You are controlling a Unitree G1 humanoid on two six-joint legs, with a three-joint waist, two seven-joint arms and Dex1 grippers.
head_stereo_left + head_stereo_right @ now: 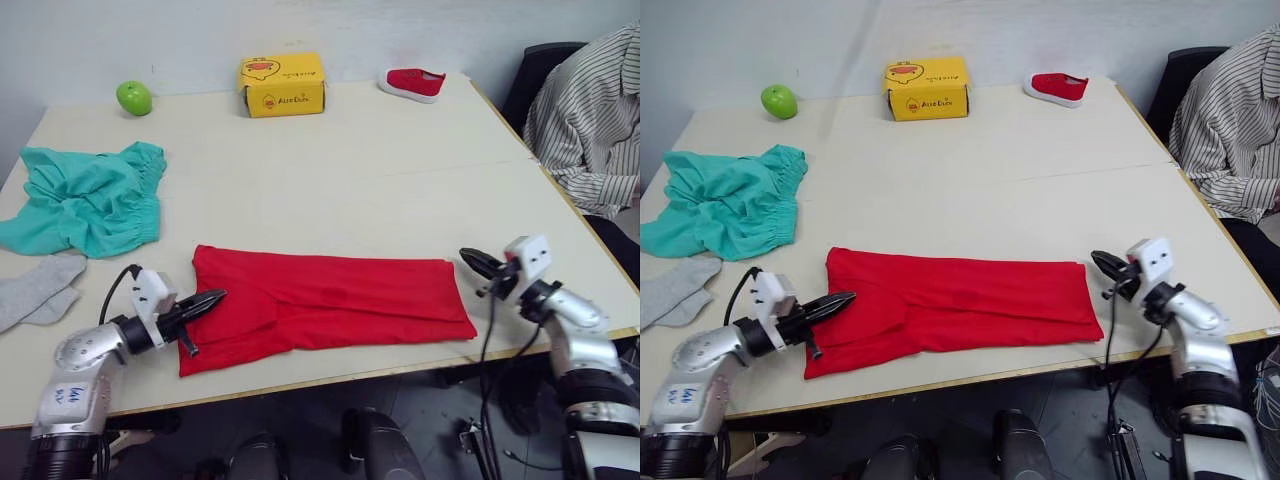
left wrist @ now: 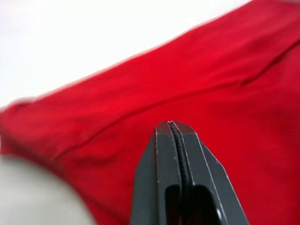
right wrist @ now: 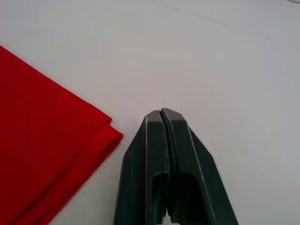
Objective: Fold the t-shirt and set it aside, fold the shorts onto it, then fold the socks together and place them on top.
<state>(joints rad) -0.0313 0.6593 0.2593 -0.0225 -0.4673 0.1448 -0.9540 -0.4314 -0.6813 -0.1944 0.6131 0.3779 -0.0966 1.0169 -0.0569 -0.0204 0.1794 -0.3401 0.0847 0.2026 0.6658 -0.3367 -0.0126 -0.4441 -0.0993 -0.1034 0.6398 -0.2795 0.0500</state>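
Pale table (image 1: 350,170) carries the t-shirt (image 1: 330,300), folded long near its front edge — shorts (image 1: 90,200) and socks (image 1: 40,290) left of it. Left gripper (image 1: 215,298), pinched empty, overlaps its left end; right gripper (image 1: 468,260), also pinched, is beside its right end.

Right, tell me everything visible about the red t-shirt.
The t-shirt is bright red, soft cloth, folded into a long flat band lying across the near part of the table, a few creases and layered edges showing. Its collar is not visible. The left gripper, fingers shut, sits over its left end without holding cloth. The right gripper, also shut, hovers just off its right end, apart from it. The shorts and socks lie clear of it.
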